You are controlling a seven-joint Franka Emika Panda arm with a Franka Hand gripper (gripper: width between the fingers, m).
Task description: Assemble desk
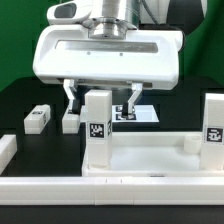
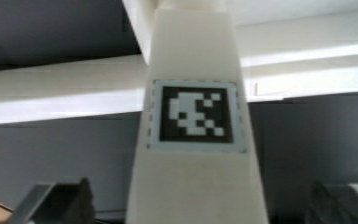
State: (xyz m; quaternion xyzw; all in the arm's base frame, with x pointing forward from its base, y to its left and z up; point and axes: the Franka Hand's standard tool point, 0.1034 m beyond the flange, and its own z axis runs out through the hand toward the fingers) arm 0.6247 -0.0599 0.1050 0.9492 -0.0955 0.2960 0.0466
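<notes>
Bright even light, washed-out whites, soft shadows, close wrist view blurry

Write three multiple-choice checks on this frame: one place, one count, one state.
1. Where is the gripper?
A. Straddling the upright leg at the exterior view's left end of the tabletop
B. Over the legs lying on the table
C. Over the upright leg at the exterior view's right

2. How many legs stand upright on the tabletop?
A. One
B. Two
C. Four

3. How do the jaws stand?
A. Shut on the leg
B. Open, clear of the leg on both sides
C. Shut on nothing

Key:
1 A: the fingers hang on either side of that leg.
2 B: that leg and the right-hand leg stand upright, while the loose legs lie on the black table.
3 B: the wrist view shows a gap between each finger and the leg.
</notes>
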